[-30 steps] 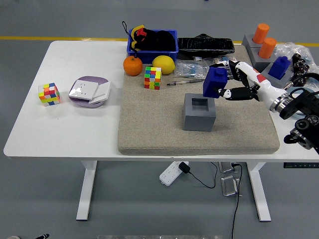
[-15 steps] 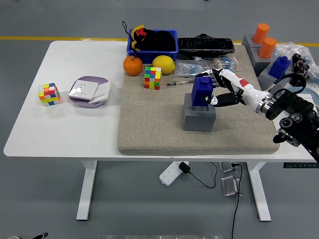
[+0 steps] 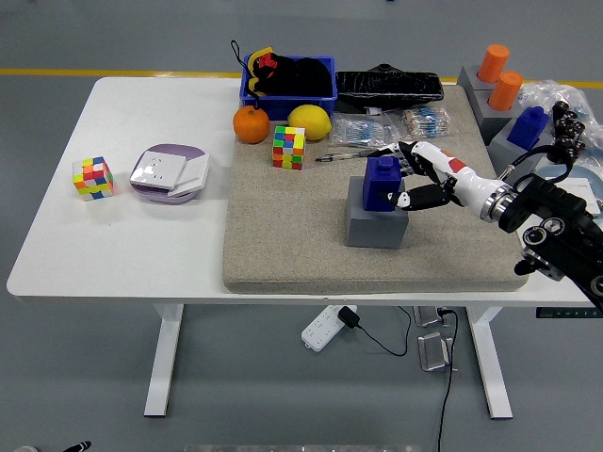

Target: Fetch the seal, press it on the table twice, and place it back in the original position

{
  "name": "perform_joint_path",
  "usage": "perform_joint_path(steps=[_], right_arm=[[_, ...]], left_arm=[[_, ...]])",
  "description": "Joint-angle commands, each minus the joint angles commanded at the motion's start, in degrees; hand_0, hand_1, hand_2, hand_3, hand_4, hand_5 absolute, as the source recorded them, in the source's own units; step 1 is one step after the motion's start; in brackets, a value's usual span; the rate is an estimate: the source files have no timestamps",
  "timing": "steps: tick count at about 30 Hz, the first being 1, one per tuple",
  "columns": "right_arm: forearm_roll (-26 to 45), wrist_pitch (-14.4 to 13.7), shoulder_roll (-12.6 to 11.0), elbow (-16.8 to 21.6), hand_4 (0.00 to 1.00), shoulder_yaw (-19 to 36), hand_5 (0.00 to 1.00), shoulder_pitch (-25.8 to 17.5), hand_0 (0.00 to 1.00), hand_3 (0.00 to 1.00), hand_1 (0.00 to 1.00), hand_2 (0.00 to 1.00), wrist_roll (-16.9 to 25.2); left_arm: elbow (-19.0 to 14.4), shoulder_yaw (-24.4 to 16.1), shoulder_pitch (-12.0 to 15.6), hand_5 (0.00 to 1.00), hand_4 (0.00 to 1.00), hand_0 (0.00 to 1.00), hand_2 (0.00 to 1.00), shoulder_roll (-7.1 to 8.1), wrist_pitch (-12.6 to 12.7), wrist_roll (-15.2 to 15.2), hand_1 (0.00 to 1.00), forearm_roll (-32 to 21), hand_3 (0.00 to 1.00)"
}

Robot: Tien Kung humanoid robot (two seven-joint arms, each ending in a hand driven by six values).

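The blue seal (image 3: 380, 182) stands sunk in the hollow of its grey block holder (image 3: 376, 221), near the middle of the beige mat (image 3: 283, 235). My right hand (image 3: 407, 179) reaches in from the right, its white and black fingers (image 3: 421, 197) curled around the seal's right side, thumb below and the others above. The left arm is out of the picture.
On the mat's far side lie a Rubik's cube (image 3: 288, 147), an orange (image 3: 251, 123), a lemon (image 3: 309, 121), a pen (image 3: 341, 155) and plastic bags. A blue bin (image 3: 287, 78) and black tray (image 3: 388, 86) stand behind. Further seals on grey blocks (image 3: 509, 104) sit far right. Another cube (image 3: 92, 177) and purple box (image 3: 169, 172) rest left.
My right hand carried the seal leftward and down from above the holder's right edge, and the seal now sits lower inside the holder.
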Motion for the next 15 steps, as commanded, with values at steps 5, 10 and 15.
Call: perform_joint_path(steps=[5,10,15], right_arm=[[0.0,-0.1,0.1,-0.6,0.555,0.1,0.002,0.1,0.635,0.497,0.465,0.453,0.1],[0.1,-0.1,0.2,-1.2,0.555,-0.4,0.002,0.5,0.635,0.497,0.465,0.453,0.2],[0.2,-0.1,0.3,-1.7,0.557,-1.0,0.002,0.7,0.634,0.496,0.464,0.451,0.3]], left_arm=[[0.0,0.0,0.0,0.415,0.749,0.824,0.786,-0.11,-0.1,0.0,0.814,0.0,0.823],[0.0,-0.1,-0.1,0.414,0.749,0.824,0.786,-0.16,-0.1,0.0,0.814,0.1,0.823],[0.0,-0.1,-0.1,0.415,0.749,0.824,0.786,-0.19,-0.1,0.0,0.815,0.1,0.824]])
